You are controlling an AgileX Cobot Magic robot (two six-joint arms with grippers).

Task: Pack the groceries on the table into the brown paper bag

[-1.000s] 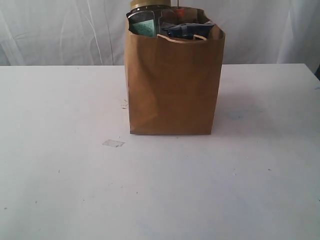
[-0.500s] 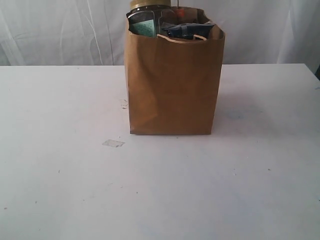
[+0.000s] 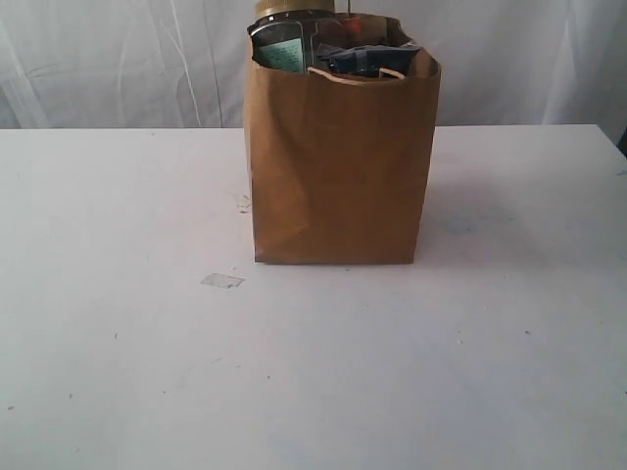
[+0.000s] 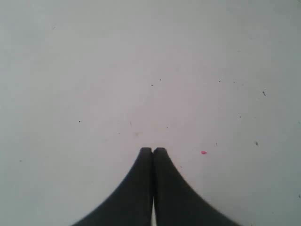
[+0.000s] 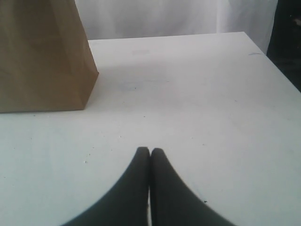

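1. your brown paper bag [image 3: 338,166] stands upright on the table [image 3: 118,372], near the far middle.
2. the groceries poke out of its open top: the yellow-lidded clear jar [image 3: 286,29] on the left, a dark blue packet [image 3: 367,59] just beside it.
3. your left gripper [image 4: 153,149] is clenched tight, grasping nothing, above the table.
4. your right gripper [image 5: 150,149] is clenched too, empty, well apart from the bag.
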